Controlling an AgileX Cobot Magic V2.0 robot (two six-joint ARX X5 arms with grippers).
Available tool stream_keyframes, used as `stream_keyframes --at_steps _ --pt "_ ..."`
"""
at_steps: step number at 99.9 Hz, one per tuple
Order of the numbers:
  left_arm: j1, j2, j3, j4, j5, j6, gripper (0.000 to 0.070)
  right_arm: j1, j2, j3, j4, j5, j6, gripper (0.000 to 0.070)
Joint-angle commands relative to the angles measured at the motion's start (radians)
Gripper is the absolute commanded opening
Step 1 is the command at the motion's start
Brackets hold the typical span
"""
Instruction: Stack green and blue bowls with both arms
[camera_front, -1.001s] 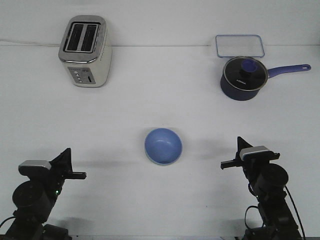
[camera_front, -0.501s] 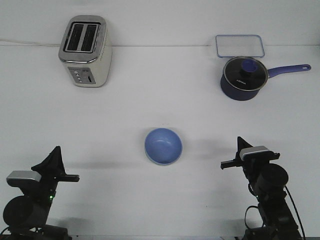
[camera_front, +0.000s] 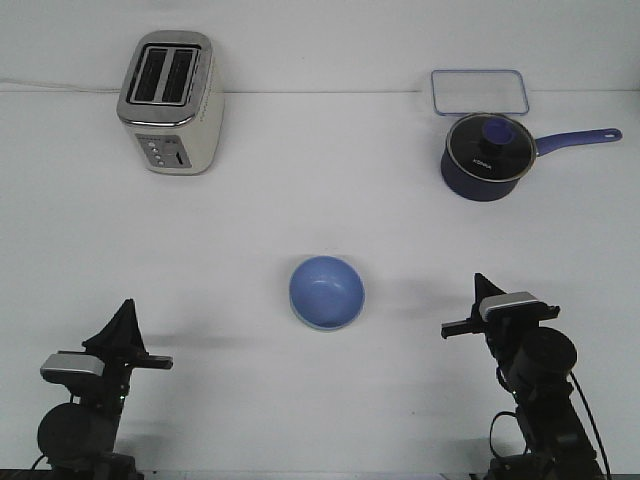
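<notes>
Both arms low, end effectors (camera_front: 124, 318) (camera_front: 482, 290) level.

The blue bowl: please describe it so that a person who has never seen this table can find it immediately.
On the white table, look at the open middle area, in front of the silver two-slot toaster and the dark navy saucepan with a long handle. There sits a small round periwinkle blue bowl, standing alone. Unlike the saucepan, it has no lid and no handle.

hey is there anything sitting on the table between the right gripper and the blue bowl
Nothing visible does. The table is bare between the right gripper and the blue bowl. The toaster, the saucepan and the clear container all stand far back, well off that path.
</notes>
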Motion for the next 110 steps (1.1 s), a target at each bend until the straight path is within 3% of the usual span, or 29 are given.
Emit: stream_keyframes --at_steps 1,30,110 --pt "0.000 -0.007 -0.018 0.045 0.002 0.018 0.0010 0.002 0.005 -0.001 0.011 0.000 -0.001 0.0000" --pt "0.000 -0.035 -0.110 0.134 0.002 0.018 0.0010 0.002 0.005 -0.001 0.011 0.000 -0.001 0.0000" --pt "0.063 -0.035 -0.142 0.183 0.003 0.021 0.0010 0.002 0.005 -0.001 0.011 0.000 -0.001 0.0000"
